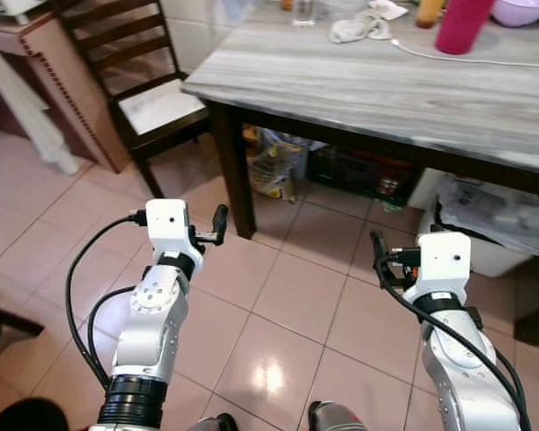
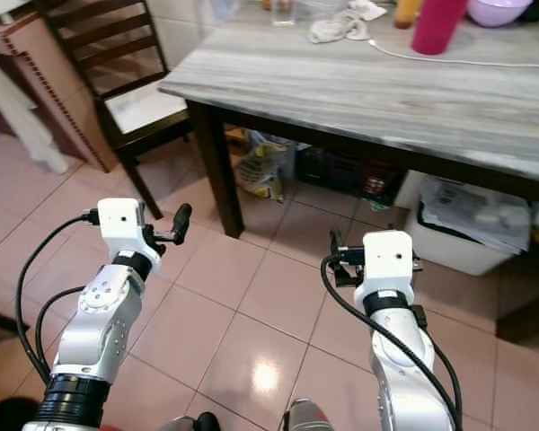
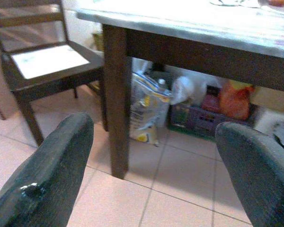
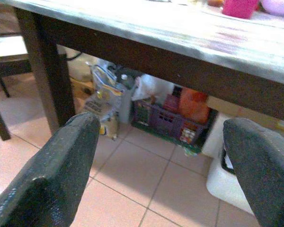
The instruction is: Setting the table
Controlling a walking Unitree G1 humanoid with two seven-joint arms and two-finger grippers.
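The tabletop (image 1: 404, 90), a long slab of grey streaked wood grain on dark brown legs, fills the upper right of the head views; its long axis runs from the near left corner away to the right, and that corner points toward the chair. The floor (image 1: 278, 296) is glossy pink tile. A dark wooden chair (image 1: 144, 99) with a pale seat pad stands just beside the tabletop's left corner, its slatted back upright. Under the tabletop lie a white bin (image 1: 485, 224) stuffed with paper, a dark purple crate (image 4: 165, 120) and a printed bag (image 1: 274, 166) leaning near the leg.

At the far edge of the tabletop stand a tall magenta tumbler (image 1: 463, 25), upright, with a lilac bowl (image 1: 525, 11) just beside it on the right, a crumpled white cloth (image 1: 364, 25) to the left, and a clear glass (image 1: 304, 11) further left. A thin white cable (image 1: 467, 59) runs along the surface past the tumbler's base.

Both arms are held out at about tabletop height, short of the tabletop's near edge. The left pincer (image 3: 154, 175) is spread wide, holding nothing, aimed at the table leg. The right pincer (image 4: 163, 175) is likewise wide apart and unloaded, aimed under the tabletop toward the crate.
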